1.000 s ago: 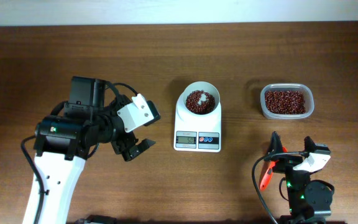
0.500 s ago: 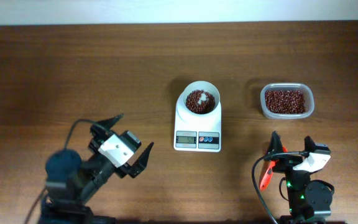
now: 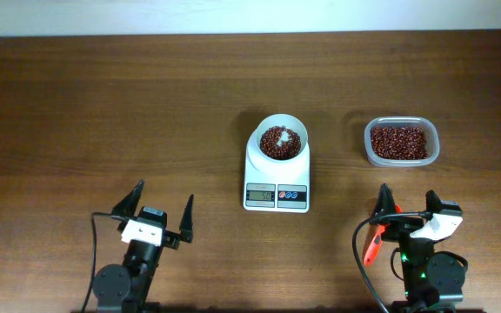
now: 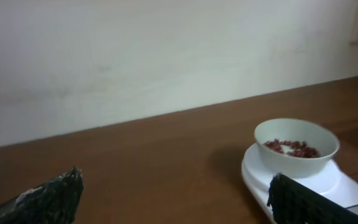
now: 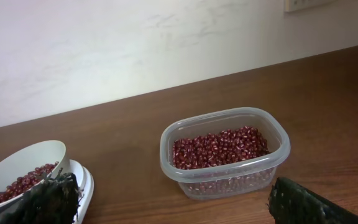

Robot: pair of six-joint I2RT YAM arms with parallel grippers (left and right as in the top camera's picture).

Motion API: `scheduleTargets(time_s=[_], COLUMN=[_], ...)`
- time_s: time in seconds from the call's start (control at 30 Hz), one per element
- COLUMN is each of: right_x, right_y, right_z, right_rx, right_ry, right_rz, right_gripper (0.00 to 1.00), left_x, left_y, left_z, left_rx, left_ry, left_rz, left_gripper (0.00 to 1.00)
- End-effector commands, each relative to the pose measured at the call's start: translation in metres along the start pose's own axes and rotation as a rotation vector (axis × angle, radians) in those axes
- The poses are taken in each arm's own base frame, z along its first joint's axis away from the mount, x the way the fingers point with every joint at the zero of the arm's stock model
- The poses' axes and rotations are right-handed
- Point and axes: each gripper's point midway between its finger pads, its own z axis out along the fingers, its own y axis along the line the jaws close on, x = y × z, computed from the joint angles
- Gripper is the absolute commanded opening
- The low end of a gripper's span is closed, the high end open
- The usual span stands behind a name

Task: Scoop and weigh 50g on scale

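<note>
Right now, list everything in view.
table: one, brown wood, under everything
wall: one, white, behind table
scale: one, white, table centre
bowl: one, white, on scale
tub: one, clear, right of scale
beans: many, red-brown, some in bowl, more in tub
scoop: one, orange, near edge, at right arm's left side
left arm: one, black and white, near edge, jaws open, empty
right arm: one, black and white, near edge, jaws open
</note>
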Motion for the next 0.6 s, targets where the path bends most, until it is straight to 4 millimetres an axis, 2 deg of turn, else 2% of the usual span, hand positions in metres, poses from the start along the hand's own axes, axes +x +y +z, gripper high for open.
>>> scheduleTargets(time_s=[0.0, 0.1, 0.2, 0.4, 0.47, 0.57], right_x=[0.003, 0.003, 0.003, 0.003, 0.003, 0.003], right_y=[-0.002, -0.002, -0.002, -0.002, -0.002, -0.002], right_z=[0.0, 0.0, 0.0, 0.0, 0.0, 0.0], right_rx=[0.004, 0.004, 0.004, 0.004, 0.004, 0.004], right_ry=[0.005, 0.005, 0.005, 0.005, 0.005, 0.005], right_rz=[0.0, 0.0, 0.0, 0.0, 0.0, 0.0], right_gripper=[0.99, 0.99, 0.99, 0.99, 0.99, 0.99], left_x=[0.014, 0.035, 0.037, 0.037, 0.037, 0.035], left_y=[0.011, 0.004, 0.013, 0.013, 0.008, -0.002], left_z=[0.002, 0.002, 0.001, 0.001, 0.002, 0.003], left_rx=[-0.065, -0.033, -0.092, -0.094, -0.069, -0.028], left_ry=[0.004, 0.084, 0.091, 0.092, 0.094, 0.09], left_rz=[-0.009, -0.064, -0.162, -0.123, -0.045, -0.039], left_gripper=[0.99, 0.99, 0.99, 0.99, 0.99, 0.99])
